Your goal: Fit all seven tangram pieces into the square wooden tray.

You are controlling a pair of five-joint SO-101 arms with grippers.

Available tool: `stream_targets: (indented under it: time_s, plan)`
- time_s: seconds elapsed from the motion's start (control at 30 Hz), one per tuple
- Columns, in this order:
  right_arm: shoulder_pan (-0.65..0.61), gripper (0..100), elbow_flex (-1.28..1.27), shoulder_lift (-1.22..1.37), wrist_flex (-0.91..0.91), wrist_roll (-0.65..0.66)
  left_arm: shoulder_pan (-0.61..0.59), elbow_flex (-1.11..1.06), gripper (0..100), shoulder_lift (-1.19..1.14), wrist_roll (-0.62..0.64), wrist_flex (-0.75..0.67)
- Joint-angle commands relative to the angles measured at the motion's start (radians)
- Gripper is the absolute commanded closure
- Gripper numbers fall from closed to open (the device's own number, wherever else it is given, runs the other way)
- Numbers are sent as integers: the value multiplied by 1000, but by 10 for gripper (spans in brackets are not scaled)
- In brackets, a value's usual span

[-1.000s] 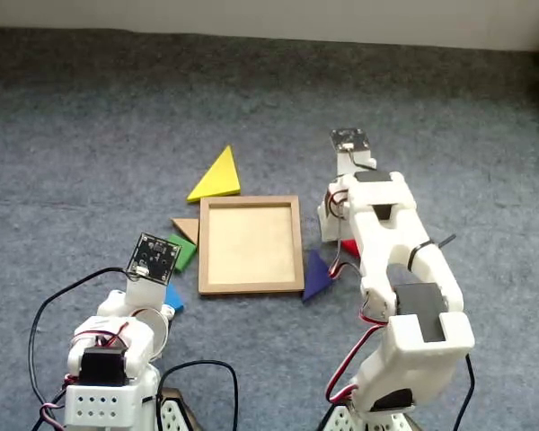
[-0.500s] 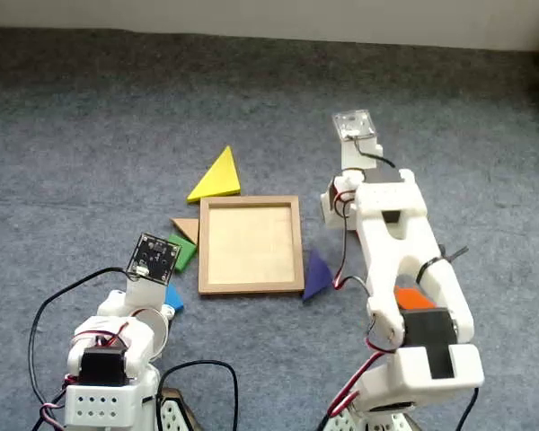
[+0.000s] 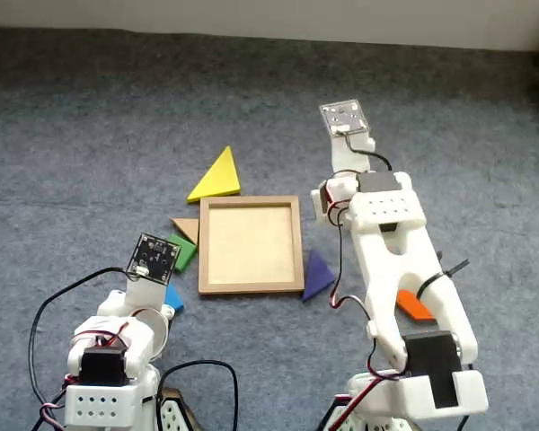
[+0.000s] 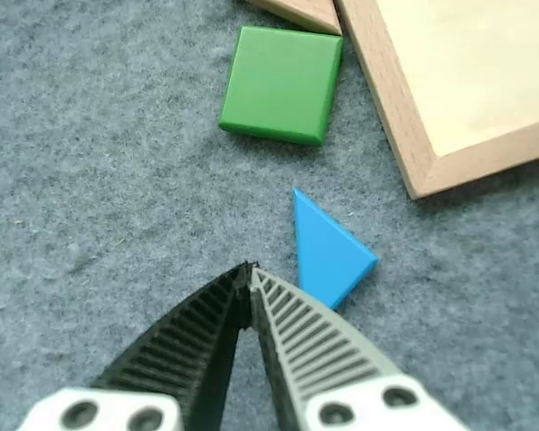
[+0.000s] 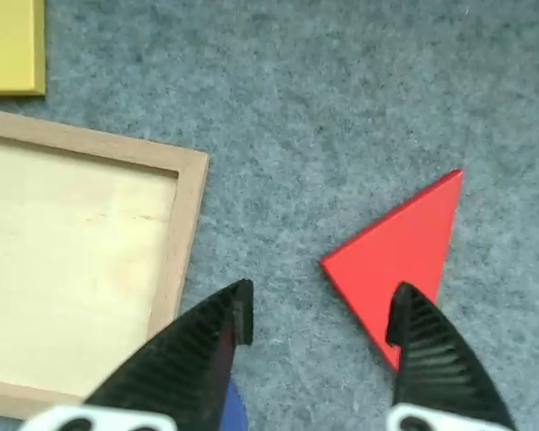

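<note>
The square wooden tray (image 3: 251,200) lies mid-table with nothing in it. Around it lie a yellow triangle (image 3: 217,177), a tan triangle (image 3: 187,228), a green square (image 3: 183,254), a blue triangle (image 3: 173,297), a purple triangle (image 3: 317,274) and an orange piece (image 3: 414,306). My right gripper (image 5: 322,310) is open, low over the carpet between the tray's rim (image 5: 175,242) and a red triangle (image 5: 400,256). One fingertip hangs over the red triangle's edge. My left gripper (image 4: 249,271) is shut and holds nothing, its tips beside the blue triangle (image 4: 329,256), short of the green square (image 4: 283,83).
The right arm (image 3: 388,229) stretches along the tray's right side and covers the red triangle in the high view. The left arm (image 3: 153,260) stays folded near the tray's near-left corner. Grey carpet runs wide beyond the tray on the far side.
The right arm has stretched farther from its base, its wrist swinging toward the tray's far right corner. The orange piece has come into sight beside it. The left arm has not moved.
</note>
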State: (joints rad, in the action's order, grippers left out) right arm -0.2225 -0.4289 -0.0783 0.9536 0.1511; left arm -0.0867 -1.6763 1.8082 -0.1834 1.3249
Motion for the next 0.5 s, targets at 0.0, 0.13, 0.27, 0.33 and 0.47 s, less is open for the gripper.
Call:
stream_targets:
  time_s: [0.0, 0.13, 0.27, 0.33, 0.47]
  plan:
    - [28, 683, 70, 70, 5, 5, -12, -21, 993, 8, 9, 5]
    - [42, 681, 189, 199, 54, 5, -12, -21, 993, 8, 9, 5]
    - [74, 681, 335, 311, 113, 5, -12, -21, 993, 8, 9, 5]
    - [90, 681, 394, 358, 130, 3, -12, -21, 993, 8, 9, 5]
    - [105, 681, 460, 426, 163, -15, -12, -21, 993, 8, 9, 5]
